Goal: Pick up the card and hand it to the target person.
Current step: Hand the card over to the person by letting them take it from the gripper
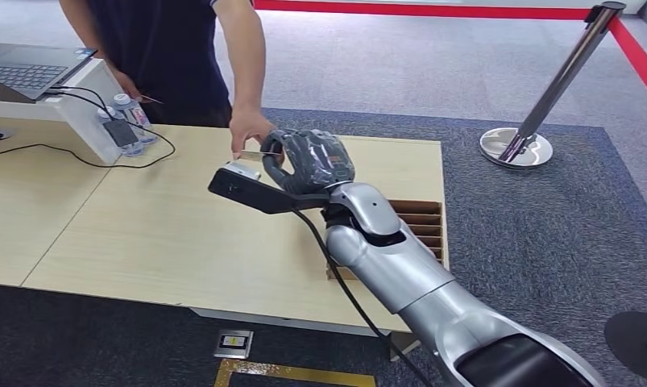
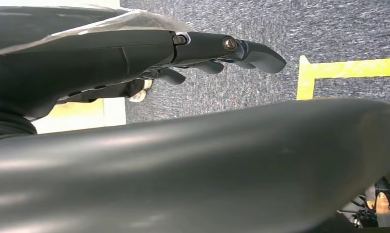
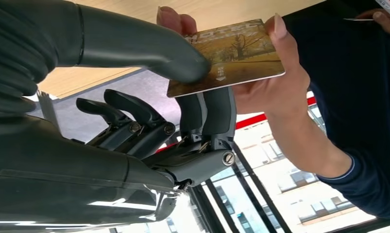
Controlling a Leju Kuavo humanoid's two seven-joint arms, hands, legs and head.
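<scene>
In the head view, the silver right arm [image 1: 416, 282] is seen reaching up from the lower right, over the near right part of the light wooden table [image 1: 143, 234], and a brown slotted organiser [image 1: 420, 222] is partly hidden beneath it by the table's right edge. The right hand [image 1: 308, 161] is held raised above the table, toward its far edge, with its fingers curled, and the card [image 3: 231, 56] is pinched between the thick grey thumb [image 3: 149, 46] and the darker fingers [image 3: 210, 114] below it, as the right wrist view shows; the card carries a golden picture of a tree. The same card is gripped at its other edges by a person's hand [image 3: 270, 82], so both hands are on it at once. In the head view that person's hand [image 1: 250, 129] is met at the robot's fingertips, and the person, in a dark navy shirt [image 1: 163, 52], is seen standing behind the far edge. Further left along the far edge, a white stand [image 1: 78, 109] bearing a laptop [image 1: 30, 72] is set, with small bottles [image 1: 130, 117] and black cables [image 1: 62, 149] beside it. A chrome stanchion [image 1: 537, 105] is placed on the grey carpet beyond the far right corner. The left hand [image 2: 217, 51] is seen in the left wrist view hanging over carpet, fingers extended and apart, holding nothing.
</scene>
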